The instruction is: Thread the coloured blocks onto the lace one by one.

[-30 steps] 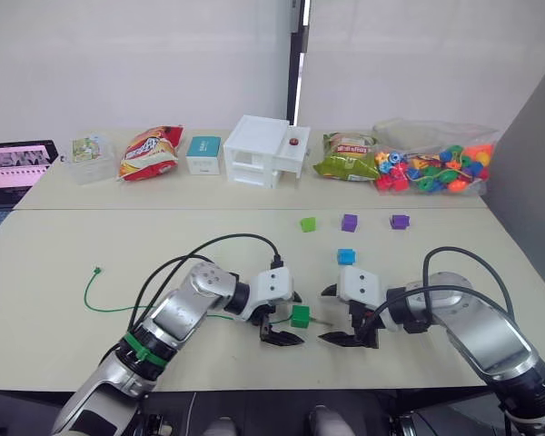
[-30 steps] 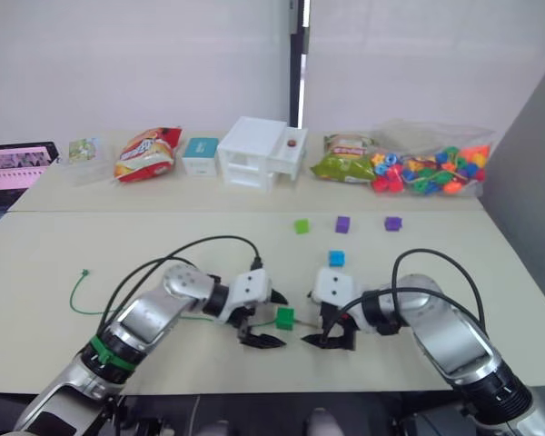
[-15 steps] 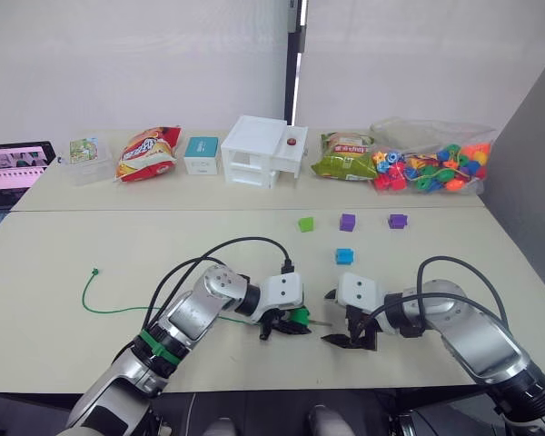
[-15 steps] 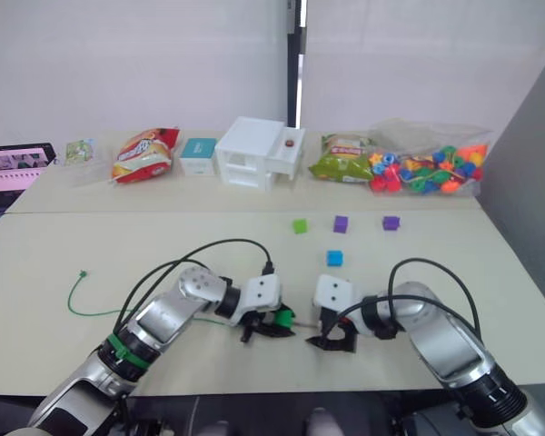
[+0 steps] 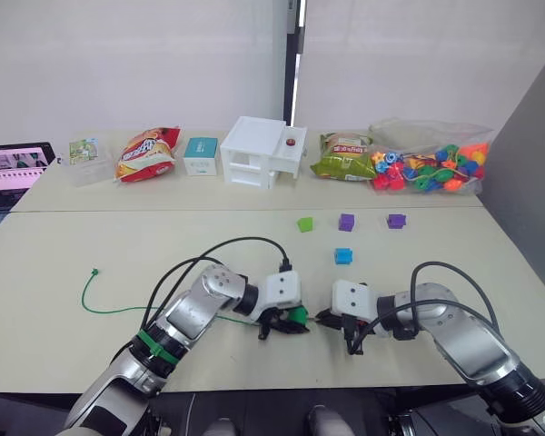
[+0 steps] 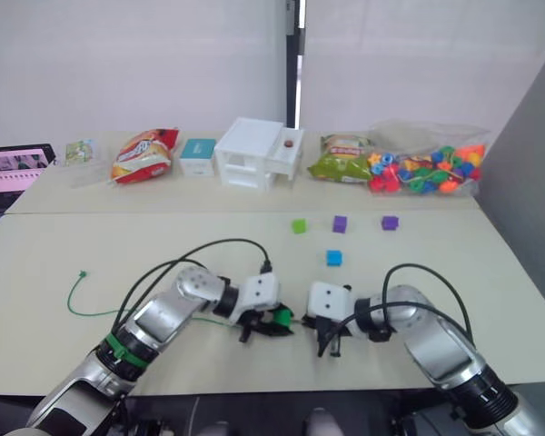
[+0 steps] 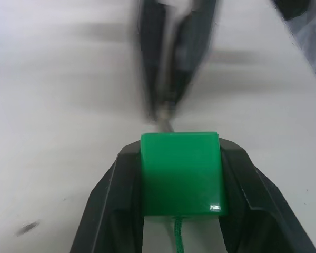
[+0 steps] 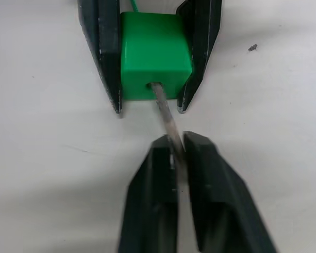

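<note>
Pulling the lace's pale tip [image 8: 166, 113] straight out is advised, since it is pinched by the right gripper [image 8: 178, 153] while the dark green block [image 8: 155, 55] is clamped in the left gripper [image 7: 180, 182] near the table's front edge. Beyond, blue [image 5: 344, 256], light green [image 5: 305, 223] and purple blocks [image 5: 347, 221] wait unobstructed.

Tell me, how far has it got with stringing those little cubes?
Just starting. The left gripper clamps the dark green block, and the lace tip pokes out through its hole, pinched by the right gripper. That cube isn't yet pulled along the cord. Still waiting on the table: light green block, blue block and two purple blocks.
</note>
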